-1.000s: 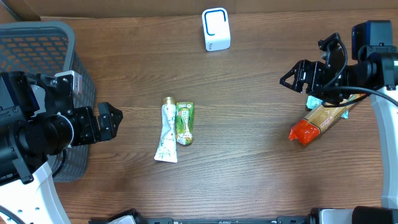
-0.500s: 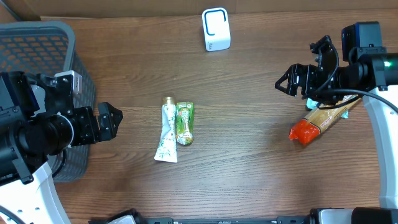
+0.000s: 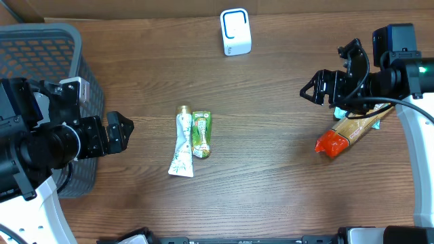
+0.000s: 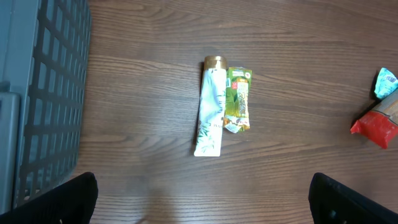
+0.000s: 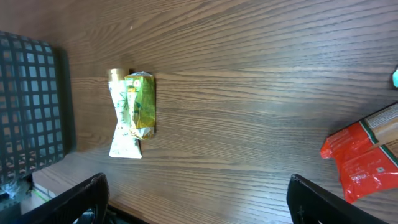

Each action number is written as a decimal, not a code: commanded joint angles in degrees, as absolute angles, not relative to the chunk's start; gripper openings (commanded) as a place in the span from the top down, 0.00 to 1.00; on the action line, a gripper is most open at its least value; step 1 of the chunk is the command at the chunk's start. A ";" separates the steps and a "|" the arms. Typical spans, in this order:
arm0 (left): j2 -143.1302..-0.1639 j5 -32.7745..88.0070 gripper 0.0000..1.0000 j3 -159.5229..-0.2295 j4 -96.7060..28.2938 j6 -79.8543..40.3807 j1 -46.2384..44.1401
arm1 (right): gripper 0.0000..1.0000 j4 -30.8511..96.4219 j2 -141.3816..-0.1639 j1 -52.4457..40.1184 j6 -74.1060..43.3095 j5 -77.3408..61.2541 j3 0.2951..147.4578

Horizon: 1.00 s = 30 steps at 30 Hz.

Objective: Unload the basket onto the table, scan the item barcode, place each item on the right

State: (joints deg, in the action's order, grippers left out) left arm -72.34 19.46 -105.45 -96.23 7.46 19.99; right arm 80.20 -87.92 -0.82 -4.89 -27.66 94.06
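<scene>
Two items lie side by side mid-table: a white tube with a gold cap [image 3: 182, 144] [image 4: 210, 107] [image 5: 122, 118] and a green packet [image 3: 201, 133] [image 4: 237, 99] [image 5: 142, 102]. A red-and-tan snack packet [image 3: 346, 132] [image 4: 376, 127] [image 5: 360, 155] lies at the right. The white barcode scanner [image 3: 235, 32] stands at the back centre. My left gripper [image 3: 122, 132] [image 4: 202, 202] hovers open left of the tube, holding nothing. Up beside the snack packet's far end, my right gripper [image 3: 319, 87] [image 5: 199, 199] is open and empty too.
A grey mesh basket [image 3: 41, 41] [image 4: 43, 93] [image 5: 28, 106] fills the left edge, close behind my left arm. A small teal wrapper [image 3: 341, 110] [image 4: 385, 82] lies by the snack packet, partly under my right arm.
My right arm shifted slightly left a second ago and has held still since. The left arm and the items have not moved.
</scene>
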 commanded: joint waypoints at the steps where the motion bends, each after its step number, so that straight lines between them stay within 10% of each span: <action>1: -72.38 19.46 0.00 -105.43 -96.16 7.90 20.23 | 0.08 80.09 -87.96 -2.02 -4.38 -26.98 93.80; 30: -72.38 19.46 0.00 -105.43 -96.16 7.90 20.23 | 0.08 79.79 -90.59 -6.79 -4.40 -25.47 93.76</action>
